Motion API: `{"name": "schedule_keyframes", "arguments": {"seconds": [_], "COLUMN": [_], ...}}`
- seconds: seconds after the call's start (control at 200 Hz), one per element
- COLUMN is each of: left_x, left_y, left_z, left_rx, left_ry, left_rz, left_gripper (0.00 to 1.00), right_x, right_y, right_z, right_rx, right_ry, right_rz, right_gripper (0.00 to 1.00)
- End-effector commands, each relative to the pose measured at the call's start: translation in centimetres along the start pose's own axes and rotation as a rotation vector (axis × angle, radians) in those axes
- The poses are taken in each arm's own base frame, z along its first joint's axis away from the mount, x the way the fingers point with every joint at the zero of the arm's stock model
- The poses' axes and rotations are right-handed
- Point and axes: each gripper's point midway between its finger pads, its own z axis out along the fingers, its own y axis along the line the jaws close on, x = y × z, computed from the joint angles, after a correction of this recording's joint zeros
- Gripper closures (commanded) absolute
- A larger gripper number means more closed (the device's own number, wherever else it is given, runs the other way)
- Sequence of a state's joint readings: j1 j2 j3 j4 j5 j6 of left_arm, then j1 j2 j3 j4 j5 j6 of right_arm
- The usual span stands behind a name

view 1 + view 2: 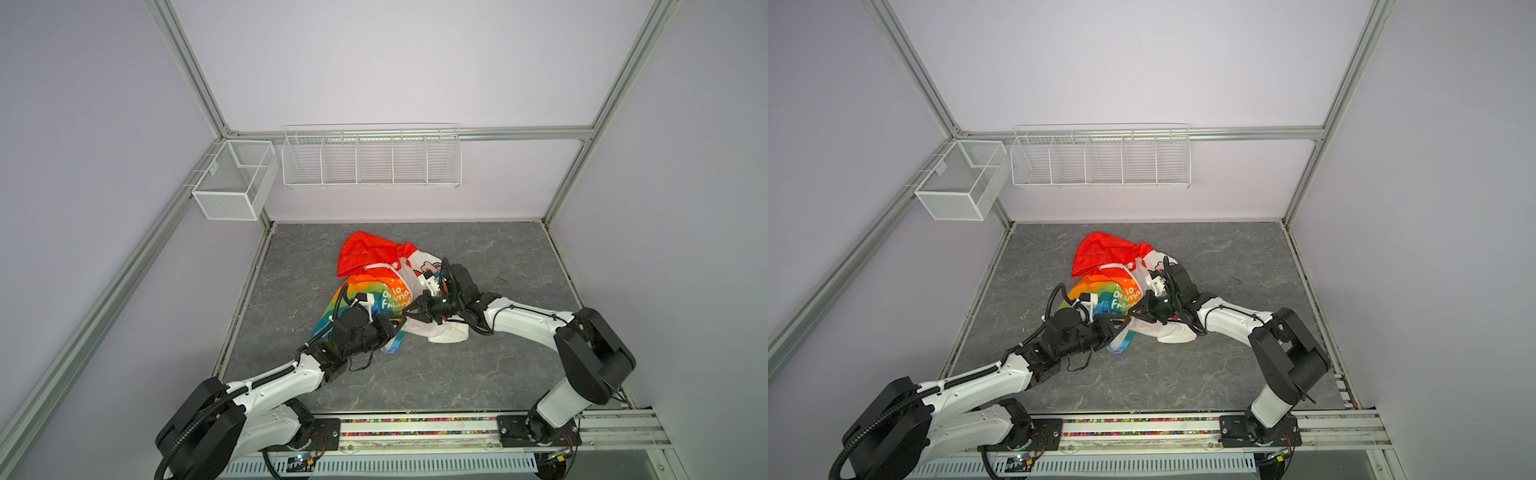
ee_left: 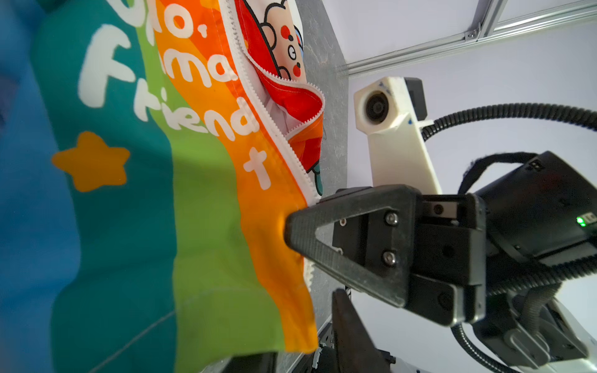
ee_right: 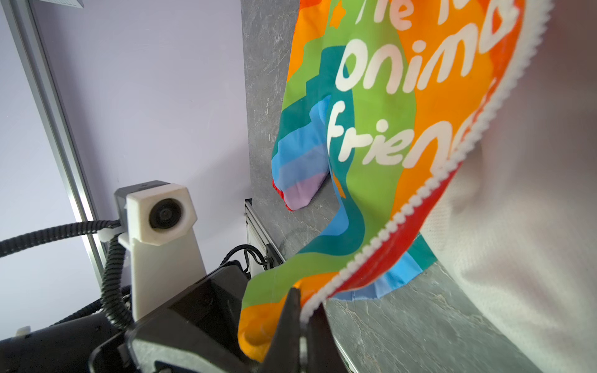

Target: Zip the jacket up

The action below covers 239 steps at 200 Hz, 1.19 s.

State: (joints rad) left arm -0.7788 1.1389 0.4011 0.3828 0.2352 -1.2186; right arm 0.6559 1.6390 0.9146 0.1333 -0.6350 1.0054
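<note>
- jacket [image 1: 386, 297] lies bunched mid-frame on the grey table [image 1: 415, 374] in both top views, hood [image 1: 365, 253] toward the frame top, front not yet zipped.
- right gripper [image 1: 409, 309] is clamped tight on the white zipper [image 3: 420, 193] edge near the hem and holds it off the table.
- left gripper [image 1: 397, 326] sits just lower-left of that pinch. Its fingers are partly apart with the hem corner between; can't tell if it grips.
- The zipper's long axis runs from the pinch up-frame toward the hood. The left gripper is nearer the bottom end, so it likely takes that end.
</note>
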Motion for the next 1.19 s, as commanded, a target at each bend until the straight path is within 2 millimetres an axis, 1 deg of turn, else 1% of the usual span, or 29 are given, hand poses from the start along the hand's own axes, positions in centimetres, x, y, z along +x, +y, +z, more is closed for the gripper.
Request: {"name": "schedule_keyframes", "arguments": {"seconds": [0.0,0.215,0.31,0.65,0.815,0.885,1.04,1.19], "left_x": [0.0,0.1,0.3,1.1,1.3,1.3,1.2,1.0], "left_y": [-0.5,0.4,0.7,1.0,1.0,1.1,1.0,0.8], "left_z": [0.0,0.2,0.3,1.1,1.5,1.6,1.6,1.4], "left_rx": [0.031,0.009,0.007,0.011,0.017,0.015,0.016,0.018], "left_ry": [0.005,0.004,0.013,0.062,0.08,0.081,0.073,0.064], "left_rz": [0.012,0.004,0.0,0.0,0.0,-0.002,0.0,0.004], "left_gripper": [0.71,0.71,0.73,1.0,1.0,0.96,0.92,0.91], "right_x": [0.2,0.5,0.6,0.8,0.8,0.9,0.9,0.9], "right_y": [-0.8,-1.0,-1.1,-1.2,-1.2,-1.3,-1.2,-1.2], "right_z": [0.3,0.4,0.4,0.4,0.3,0.3,0.3,0.3], "right_rx": [-0.004,-0.004,-0.006,-0.003,-0.003,-0.001,-0.003,-0.002], "right_ry": [0.017,0.027,0.031,0.038,0.041,0.042,0.041,0.043], "right_rz": [-0.011,-0.022,-0.026,-0.034,-0.036,-0.036,-0.04,-0.041], "right_gripper": [0.93,0.93,0.93,0.93,0.93,0.93,0.93,0.93]}}
